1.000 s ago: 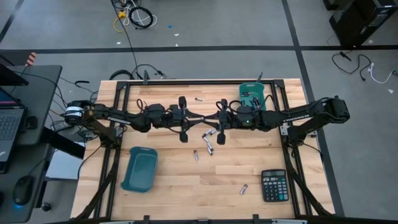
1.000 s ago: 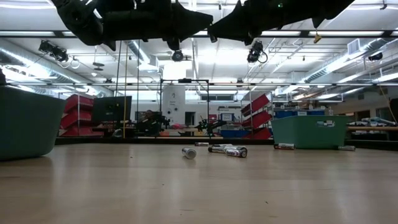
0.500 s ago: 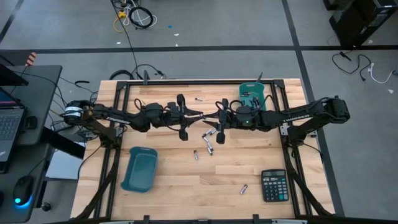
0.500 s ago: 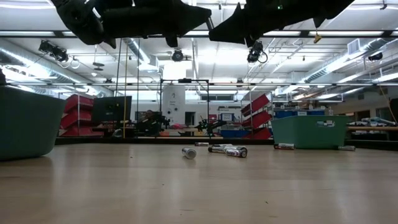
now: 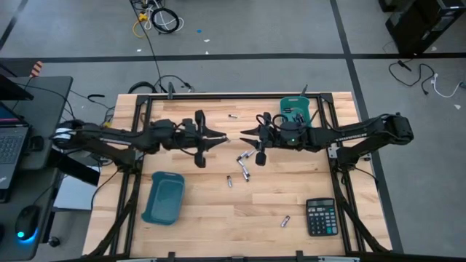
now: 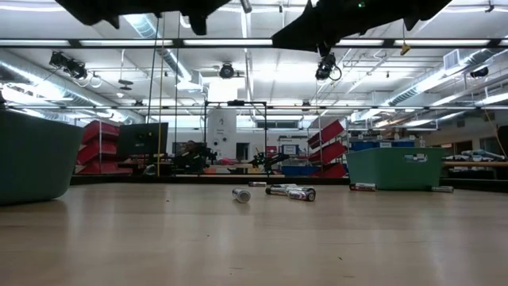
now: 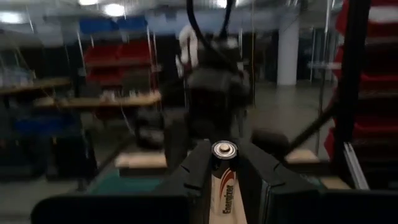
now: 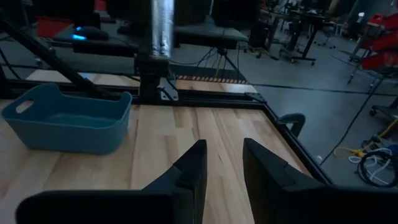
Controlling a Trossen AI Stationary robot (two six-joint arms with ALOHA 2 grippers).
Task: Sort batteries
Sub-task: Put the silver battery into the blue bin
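A silver and black battery (image 7: 222, 180) stood clamped between the fingers of the left pincer (image 5: 220, 139), its capped end pointing forward, held up in the air above the middle of the worktop (image 5: 218, 218). More batteries (image 5: 244, 164) lay loose on the wood just below and beside the right pincer (image 5: 244, 133), with a single one (image 5: 285, 221) near the black calculator (image 5: 321, 217) and another (image 5: 233, 116) by the far edge. The right pincer hung facing the left one, its fingers (image 8: 193, 165) a little apart with nothing between them. One teal bin (image 5: 164, 197) sat on the left side near the front, another (image 5: 296, 114) at the far right holding a few cells.
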